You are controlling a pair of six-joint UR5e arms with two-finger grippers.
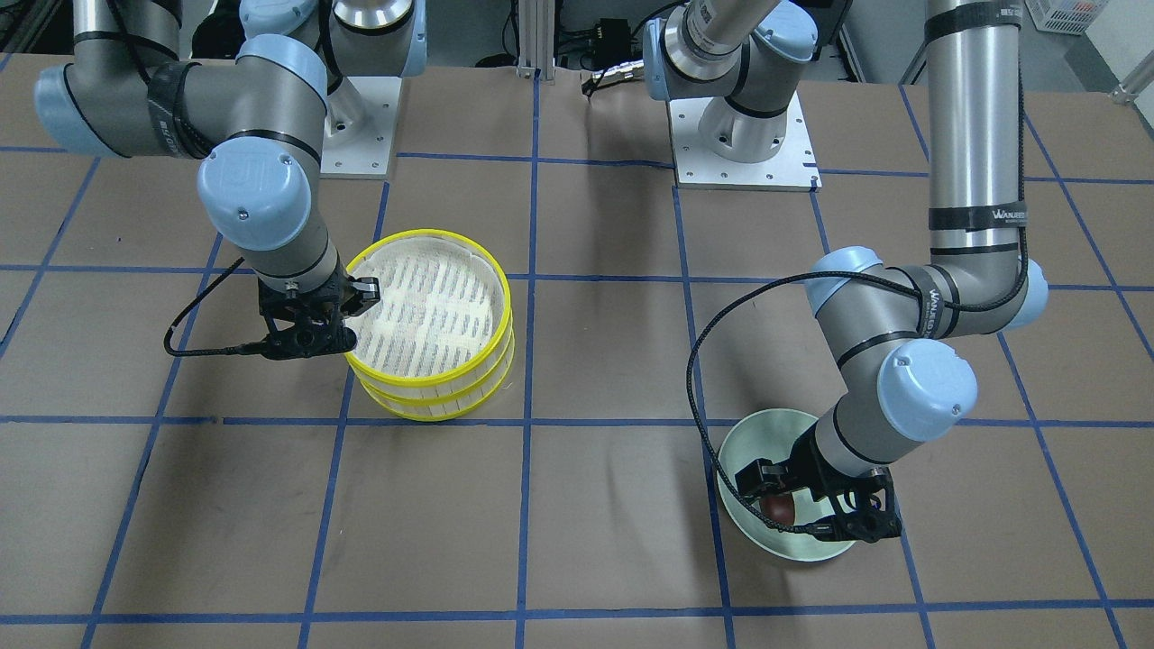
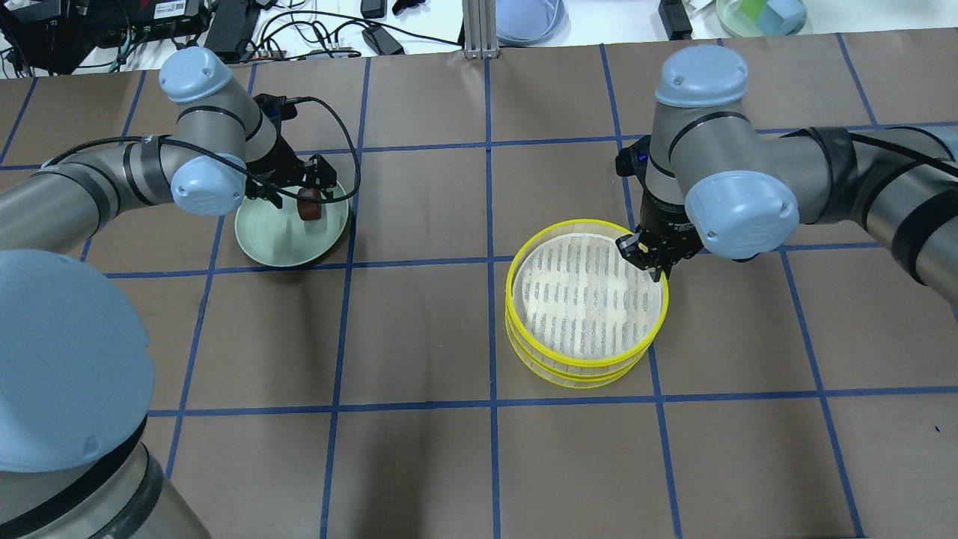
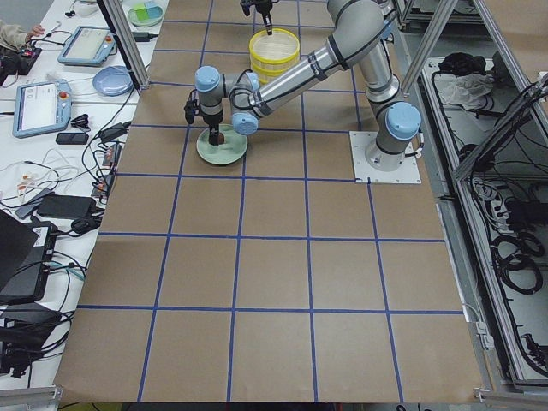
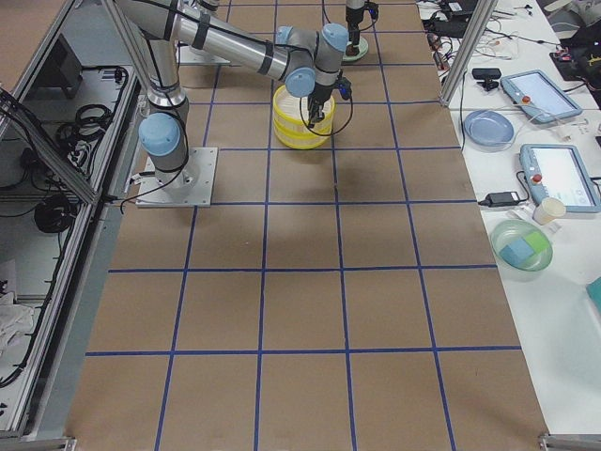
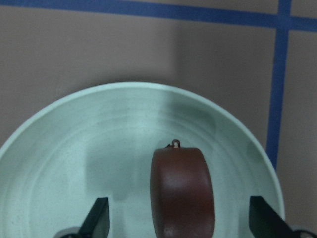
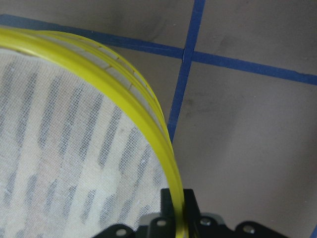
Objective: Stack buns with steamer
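Observation:
The dark reddish-brown bun (image 5: 183, 191) lies on the pale green plate (image 5: 109, 134). My left gripper (image 5: 178, 220) is low over the plate and open, with one finger on each side of the bun and gaps between. It also shows in the overhead view (image 2: 303, 201) over the plate (image 2: 277, 243). The steamer (image 2: 587, 299) is a stack of yellow-rimmed trays with a mesh floor on top. My right gripper (image 6: 179, 210) is shut on the top tray's yellow rim (image 6: 124, 79), at its edge in the overhead view (image 2: 647, 258). The cream-white bun is out of view.
The brown table is marked with a grid of blue tape. The two arm bases (image 1: 744, 153) stand at the robot's edge. The plate (image 1: 757, 446) and the steamer (image 1: 433, 315) are about two grid squares apart. Benches with tablets and dishes (image 4: 521, 244) lie beyond the table's edge.

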